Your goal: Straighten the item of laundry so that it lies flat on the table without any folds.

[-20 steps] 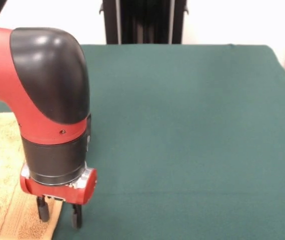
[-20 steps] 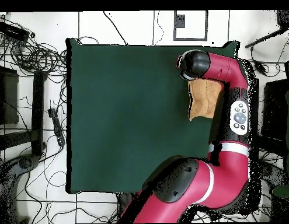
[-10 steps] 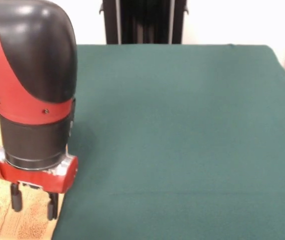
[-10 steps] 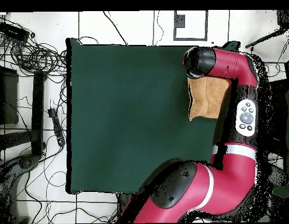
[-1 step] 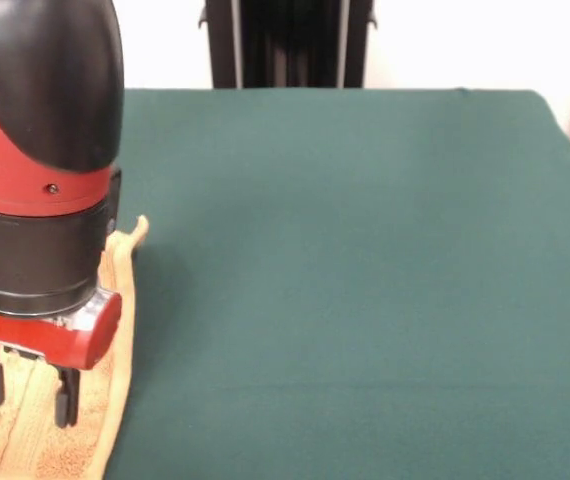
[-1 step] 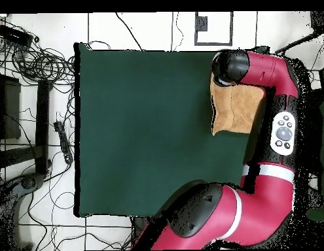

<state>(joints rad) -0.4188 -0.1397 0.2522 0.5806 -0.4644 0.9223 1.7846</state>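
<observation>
spreading out to one side of the claw, the dark green surface (image 5: 365,260) fills most of the front view. the red and black arm (image 6: 272,140) curves along its edge in the overhead view. the orange-tan terry towel (image 6: 235,108) lies directly beneath the claw, near a corner of the surface, its side border raised in a curled ridge just beside the wrist. the claw (image 5: 23,388) hangs over the towel, its two dark fingers (image 5: 63,400) parted and holding nothing.
</observation>
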